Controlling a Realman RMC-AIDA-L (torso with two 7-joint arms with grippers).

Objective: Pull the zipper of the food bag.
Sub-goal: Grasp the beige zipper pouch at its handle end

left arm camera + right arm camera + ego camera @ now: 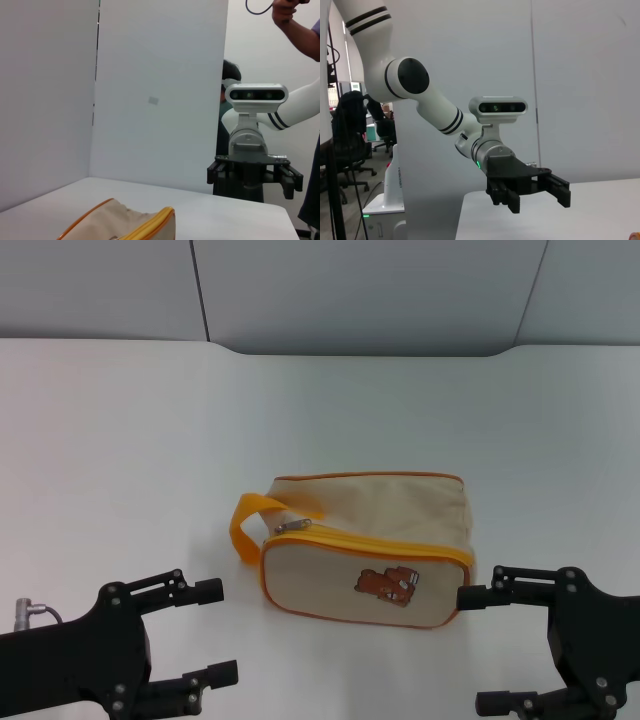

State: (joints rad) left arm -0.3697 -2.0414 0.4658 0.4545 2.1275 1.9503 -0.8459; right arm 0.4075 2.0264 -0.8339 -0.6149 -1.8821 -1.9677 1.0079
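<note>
The beige food bag (365, 545) with orange piping and a brown bear picture stands in the middle of the white table. Its orange zipper (380, 543) runs along the upper front edge, with the small silver pull tab (292, 526) at the left end, next to the orange loop handle (250, 525). My left gripper (212, 632) is open, low and left of the bag, apart from it. My right gripper (482, 648) is open, close to the bag's right end. The bag's top (125, 222) shows in the left wrist view, with the right gripper (254, 177) beyond it. The right wrist view shows the left gripper (536, 196).
The white table (120, 460) stretches to grey backdrop panels (360, 290) at the back. A person's arm (300, 30) holding a cable shows beyond the table's right side. An office chair (350, 150) stands off the table's left side.
</note>
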